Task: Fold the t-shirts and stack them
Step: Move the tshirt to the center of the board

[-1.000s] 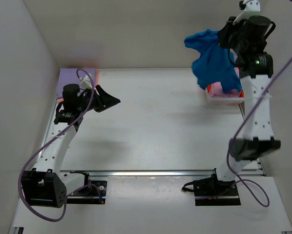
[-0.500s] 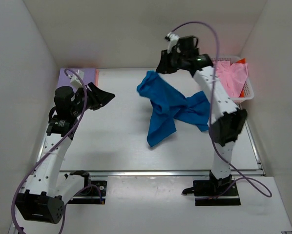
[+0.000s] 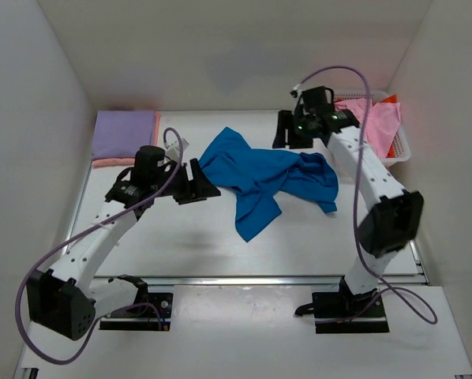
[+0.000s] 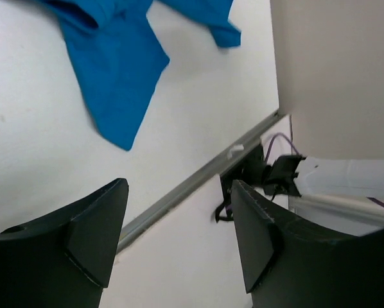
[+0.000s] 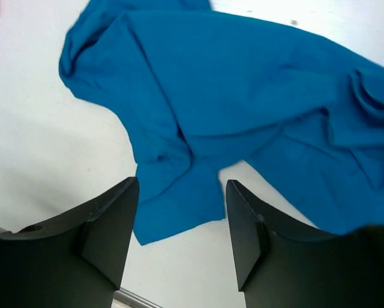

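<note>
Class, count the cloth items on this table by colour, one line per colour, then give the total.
blue shirt: 1
lavender shirt: 1
salmon shirt, edge only: 1
pink shirt: 1
orange-red shirt: 1
Total: 5

The white table (image 3: 220, 245) is enclosed by 3 plain white walls (image 3: 220, 55): left, rear and right. 1 white mesh basket (image 3: 402, 148) stands at the far right corner, beside the right wall. 1 metal rail (image 3: 260, 279) runs along the near edge.
</note>
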